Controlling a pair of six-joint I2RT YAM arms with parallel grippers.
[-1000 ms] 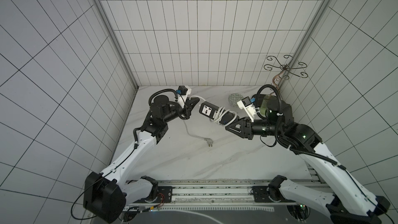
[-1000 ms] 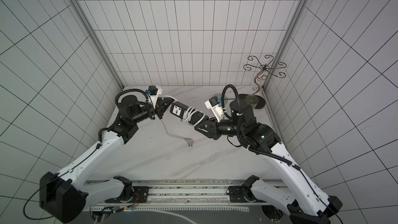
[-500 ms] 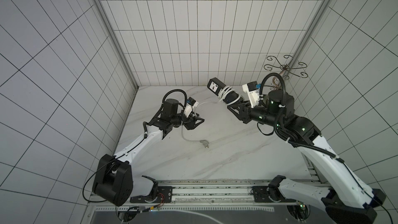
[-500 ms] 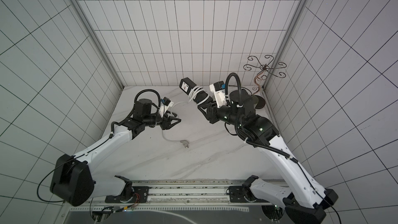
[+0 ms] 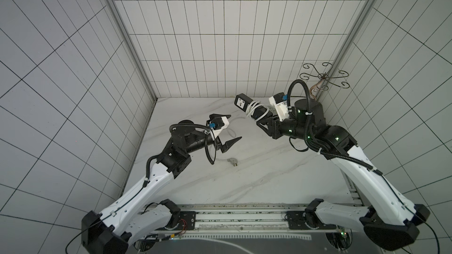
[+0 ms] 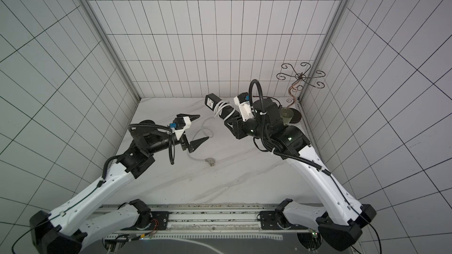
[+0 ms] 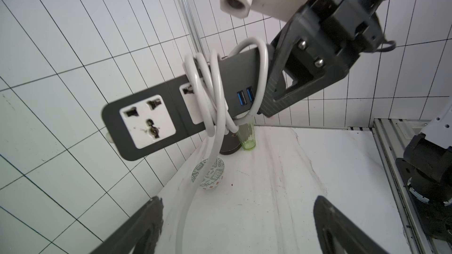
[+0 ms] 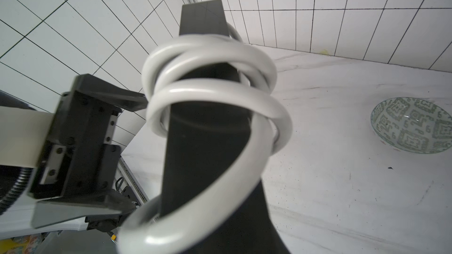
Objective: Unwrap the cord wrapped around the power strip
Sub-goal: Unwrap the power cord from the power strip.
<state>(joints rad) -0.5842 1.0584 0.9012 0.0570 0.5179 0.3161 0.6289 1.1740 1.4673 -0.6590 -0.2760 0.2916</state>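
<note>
My right gripper [image 5: 260, 120] is clamped on the blue-port end of the power strip [image 5: 245, 103] and holds it up off the table [image 5: 244, 174], socket end pointing away from my wrist. In the left wrist view the strip [image 7: 151, 113] is tilted, one white socket fully clear, the other half covered by cord.

The cord [image 7: 215, 86] is wound in several loose loops around the middle of the strip, just ahead of my right fingers [image 7: 281, 79] (three or so turns, overlapping; exact count unclear). From the right wrist the loops [image 8: 212, 74] ring the black bar [image 8: 203, 142] close to the lens.

From the loops the cord drops to the table, curls once [image 6: 206, 131], and ends at the grey plug [image 6: 210, 162] lying flat below and beyond my left gripper.

My left gripper [image 5: 228, 128] is spread wide with nothing in it; the fingers [image 6: 199, 142] point toward the strip, well apart from it. The hanging cord runs between the two fingers in the left wrist view, touching neither as far as I can tell.

Beyond my right gripper: a patterned bowl [image 8: 413, 125], a green glass [image 7: 248, 135], and a curly wire stand [image 6: 302, 79] in the corner.
</note>
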